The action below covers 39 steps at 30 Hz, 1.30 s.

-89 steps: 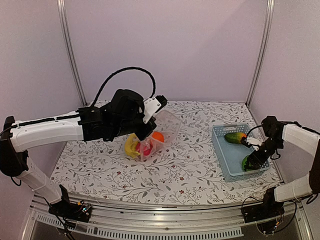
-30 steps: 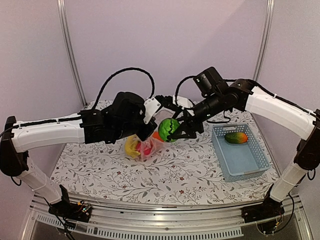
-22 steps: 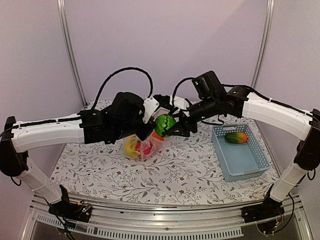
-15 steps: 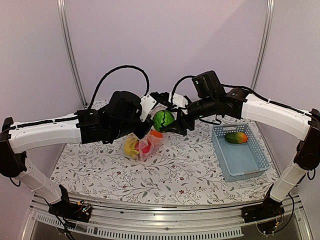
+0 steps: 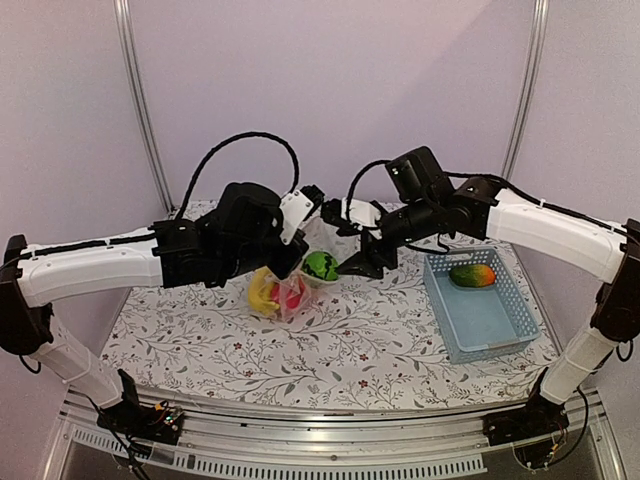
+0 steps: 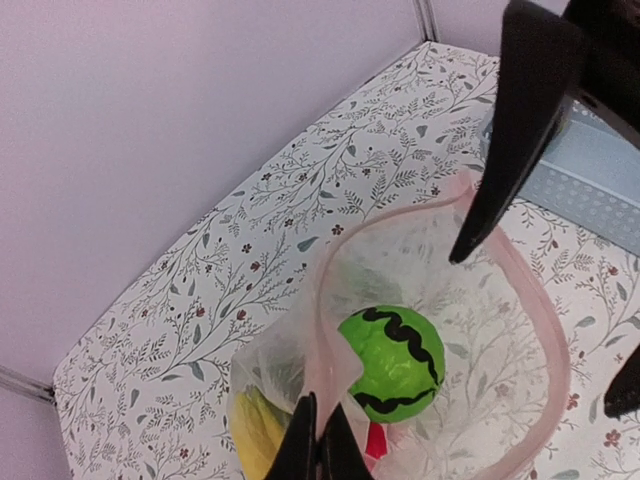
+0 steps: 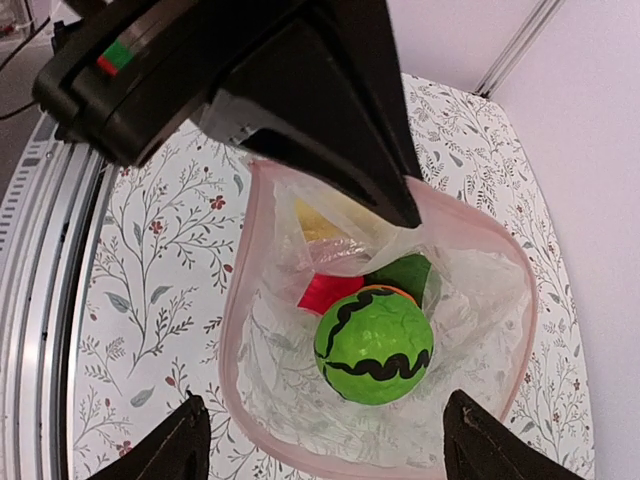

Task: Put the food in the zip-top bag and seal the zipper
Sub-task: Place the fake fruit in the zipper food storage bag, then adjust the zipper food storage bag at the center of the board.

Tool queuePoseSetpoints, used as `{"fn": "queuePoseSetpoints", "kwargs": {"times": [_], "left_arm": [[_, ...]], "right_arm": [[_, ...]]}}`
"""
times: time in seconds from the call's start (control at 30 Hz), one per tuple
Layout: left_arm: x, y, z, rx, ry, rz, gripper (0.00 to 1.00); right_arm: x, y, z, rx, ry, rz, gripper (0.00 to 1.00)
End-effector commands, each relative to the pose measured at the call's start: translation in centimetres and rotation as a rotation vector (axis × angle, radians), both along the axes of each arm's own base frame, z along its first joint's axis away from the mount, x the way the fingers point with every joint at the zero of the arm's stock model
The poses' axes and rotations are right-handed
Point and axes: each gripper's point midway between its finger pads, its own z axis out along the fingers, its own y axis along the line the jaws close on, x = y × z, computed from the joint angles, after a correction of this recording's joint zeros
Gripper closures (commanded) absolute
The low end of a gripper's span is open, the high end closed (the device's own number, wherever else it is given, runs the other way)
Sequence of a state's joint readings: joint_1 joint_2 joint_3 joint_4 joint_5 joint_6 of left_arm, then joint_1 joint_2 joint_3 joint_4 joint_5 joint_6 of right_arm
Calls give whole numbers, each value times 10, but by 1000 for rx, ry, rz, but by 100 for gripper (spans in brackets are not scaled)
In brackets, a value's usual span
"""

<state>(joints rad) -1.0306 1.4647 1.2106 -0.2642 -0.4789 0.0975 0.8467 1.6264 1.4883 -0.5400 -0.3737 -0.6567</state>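
Note:
The clear zip-top bag (image 5: 296,290) hangs open over the table, and my left gripper (image 5: 298,262) is shut on its rim. In the left wrist view the left gripper (image 6: 318,440) pinches the pinkish zipper (image 6: 548,335). The striped green ball (image 7: 374,345) lies loose inside the bag on the red apple (image 7: 325,291), the dark green piece (image 7: 407,272) and the bananas (image 6: 256,440). My right gripper (image 7: 322,402) is open and empty just above the bag's mouth; it also shows in the top view (image 5: 360,264). The mango (image 5: 472,274) lies in the basket.
The light blue lattice basket (image 5: 482,322) stands at the right of the table and holds only the mango. Both arms meet over the bag at the table's middle back. The walls and frame posts close in the back and sides.
The right gripper carried the striped green ball from the basket to the bag's mouth, opened, and the ball dropped into the bag. The left gripper kept hold of the rim.

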Motion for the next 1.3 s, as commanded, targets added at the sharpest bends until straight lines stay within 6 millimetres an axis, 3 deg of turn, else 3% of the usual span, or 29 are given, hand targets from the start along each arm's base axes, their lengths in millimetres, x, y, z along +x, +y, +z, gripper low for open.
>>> {"fn": "queuePoseSetpoints", "kwargs": {"times": [0.0, 0.23, 0.37, 0.5, 0.57, 0.63, 0.7, 0.77, 0.83, 0.9, 1.0, 1.1, 1.2, 1.27], "left_arm": [[1, -3, 21, -105, -5, -29, 100], [-1, -6, 20, -118, 21, -62, 100], [-2, -6, 21, -120, 20, -64, 100], [-2, -4, 24, -118, 11, -64, 100], [0, -1, 25, -113, 6, -58, 100], [2, 1, 26, -109, 1, -50, 100], [6, 7, 31, -109, -9, -34, 100], [9, 13, 35, -119, -18, -18, 100], [11, 18, 41, -136, -29, -7, 100], [12, 20, 43, -144, -31, -4, 100], [12, 18, 40, -145, -20, -13, 100], [12, 15, 38, -146, -9, -21, 100], [12, 15, 38, -145, -10, -22, 100], [12, 16, 39, -144, -13, -19, 100]], "right_arm": [[-30, -13, -34, -181, -75, 100, 24], [-36, 1, -50, -287, -225, 122, 28], [-28, 7, -61, -331, -265, 95, 35], [-15, 8, -62, -358, -303, 48, 56], [-11, 11, -57, -358, -320, 39, 72], [-10, 16, -46, -343, -343, 35, 92], [-11, 26, -17, -283, -374, 42, 100], [-17, 35, 22, -180, -385, 57, 100], [-26, 37, 47, -123, -370, 84, 100], [-28, 39, 43, -132, -352, 97, 100], [-28, 37, 13, -194, -323, 108, 98], [-32, 34, -3, -231, -276, 122, 86], [-45, 28, 8, -203, -238, 142, 64], [-52, 19, 32, -164, -256, 142, 54]]}}
